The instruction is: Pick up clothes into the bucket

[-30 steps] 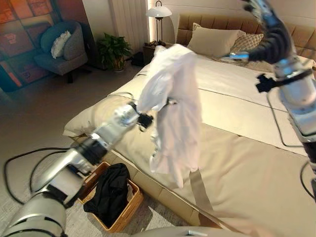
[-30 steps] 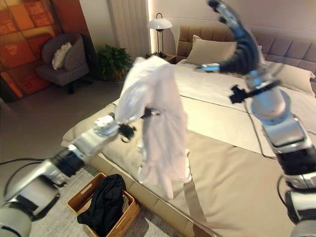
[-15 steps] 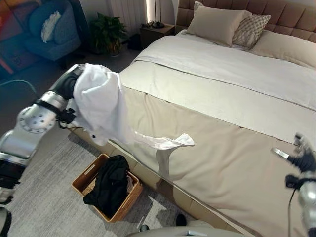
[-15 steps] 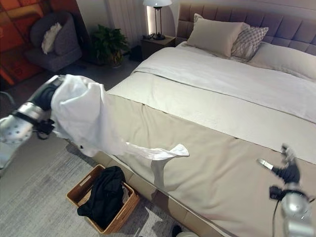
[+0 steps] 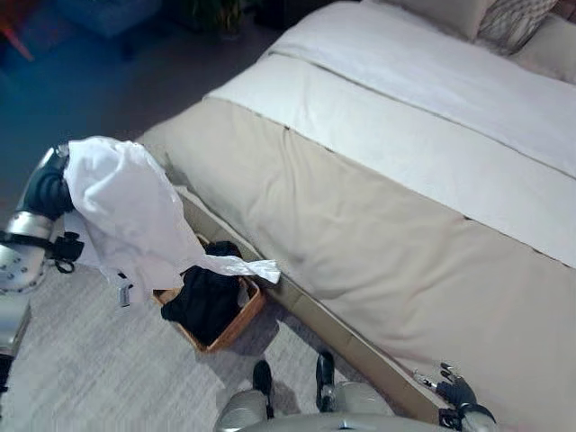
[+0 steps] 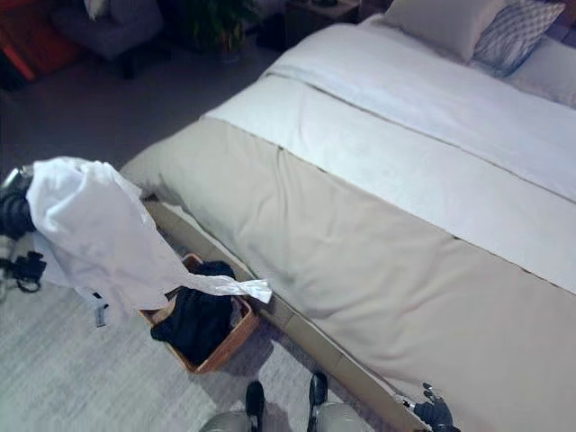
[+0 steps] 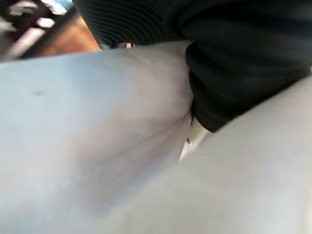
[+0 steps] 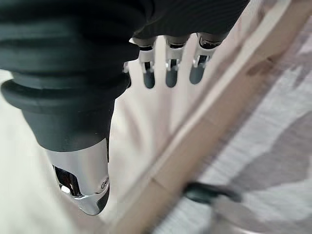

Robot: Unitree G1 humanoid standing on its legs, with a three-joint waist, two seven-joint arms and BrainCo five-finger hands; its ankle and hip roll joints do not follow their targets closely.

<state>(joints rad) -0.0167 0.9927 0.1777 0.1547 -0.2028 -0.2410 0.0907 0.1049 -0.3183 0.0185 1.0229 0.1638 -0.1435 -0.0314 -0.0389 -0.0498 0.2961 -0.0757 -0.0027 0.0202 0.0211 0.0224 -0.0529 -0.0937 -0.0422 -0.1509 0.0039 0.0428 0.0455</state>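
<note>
White shirt hangs over the left hand, whose fingers hide under it so their grip is unclear, so bring it lower, right above the basket beyond them, before letting go.

The crumpled white cotton shirt, earlier lifted high over the beige bed, now hangs draped from the left arm low above the woven brown basket; the right hand, earlier raised, has dropped beside the bed's edge, fingers relaxed.
</note>
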